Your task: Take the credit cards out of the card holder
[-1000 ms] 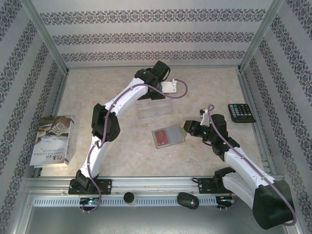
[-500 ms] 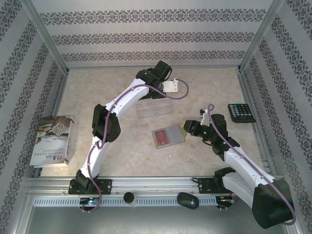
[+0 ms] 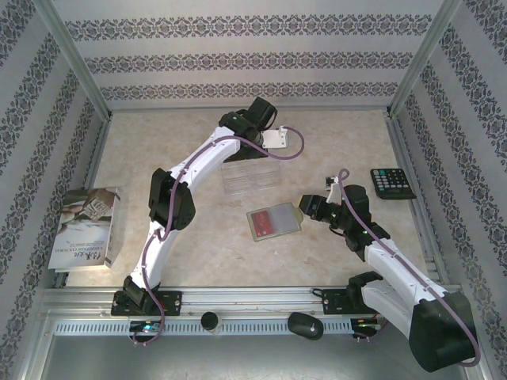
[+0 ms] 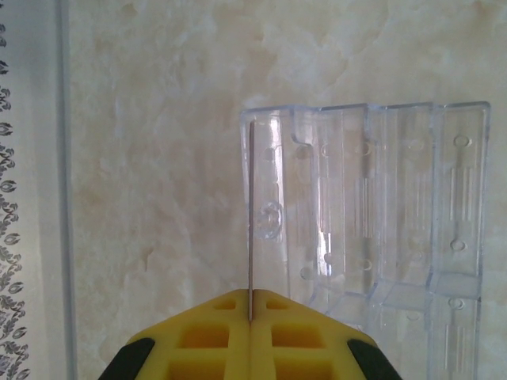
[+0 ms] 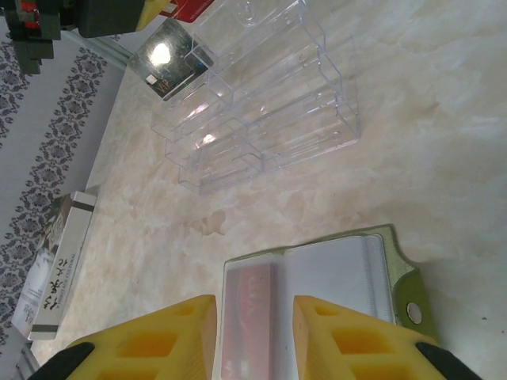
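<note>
The card holder lies open on the table, olive outside and pale grey inside. A red credit card shows through its left sleeve. My right gripper is open well above the table, by the holder's right end, with nothing held. My left gripper is shut on a thin card seen edge-on, held over a clear plastic organiser at the back. In the right wrist view a red card edge shows at the left gripper, and a black card stands in the organiser.
A black calculator lies at the right edge of the table. A printed booklet lies at the left edge. Patterned walls close in the table on three sides.
</note>
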Tool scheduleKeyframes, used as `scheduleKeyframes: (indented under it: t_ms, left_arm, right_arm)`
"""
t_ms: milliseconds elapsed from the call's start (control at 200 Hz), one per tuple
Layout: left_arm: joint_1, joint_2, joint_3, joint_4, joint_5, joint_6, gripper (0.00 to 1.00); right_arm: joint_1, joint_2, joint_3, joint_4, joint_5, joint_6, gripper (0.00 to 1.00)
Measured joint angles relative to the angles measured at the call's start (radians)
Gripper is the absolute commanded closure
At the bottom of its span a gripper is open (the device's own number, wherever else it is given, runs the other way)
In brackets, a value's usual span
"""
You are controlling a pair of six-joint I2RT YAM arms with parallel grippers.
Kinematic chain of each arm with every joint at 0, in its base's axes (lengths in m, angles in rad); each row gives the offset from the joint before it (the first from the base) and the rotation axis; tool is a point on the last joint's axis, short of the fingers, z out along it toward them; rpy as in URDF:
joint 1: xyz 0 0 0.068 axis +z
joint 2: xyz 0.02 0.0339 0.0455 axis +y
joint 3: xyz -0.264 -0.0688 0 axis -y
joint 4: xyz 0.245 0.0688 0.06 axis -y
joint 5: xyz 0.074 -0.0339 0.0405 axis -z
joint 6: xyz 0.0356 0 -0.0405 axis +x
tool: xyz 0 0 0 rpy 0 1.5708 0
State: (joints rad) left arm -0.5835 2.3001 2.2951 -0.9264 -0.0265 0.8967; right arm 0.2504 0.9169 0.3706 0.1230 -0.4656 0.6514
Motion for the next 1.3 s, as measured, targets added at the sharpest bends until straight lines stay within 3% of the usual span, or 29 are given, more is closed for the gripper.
scheduleKeyframes:
  t_ms: [954, 994, 1024, 1069, 1164, 1299]
  left_arm:
    - [0.003, 0.031, -0.034, 0.024, -0.002, -0.008, 1.0]
    - [0.003, 0.031, -0.036, 0.029, -0.005, -0.01, 0.89]
    - [0.003, 0.031, -0.037, 0.033, -0.007, -0.013, 0.73]
    - [0.003, 0.031, -0.039, 0.04, -0.012, -0.016, 0.64]
    - [0.003, 0.031, -0.04, 0.06, -0.028, -0.033, 0.55]
    - [0.003, 0.031, -0.04, 0.097, -0.054, -0.044, 0.48]
  right_arm:
    - [-0.013, 0.0, 0.0, 0.0, -0.006, 0.0, 0.67]
    - [-0.013, 0.0, 0.0, 0.0, -0.006, 0.0, 0.66]
    - [-0.013, 0.0, 0.0, 0.0, -0.006, 0.0, 0.66]
    - [-0.013, 0.0, 0.0, 0.0, -0.006, 0.0, 0.66]
    - [-0.013, 0.0, 0.0, 0.0, -0.006, 0.0, 0.66]
    - [-0.013, 0.0, 0.0, 0.0, -0.007, 0.0, 0.66]
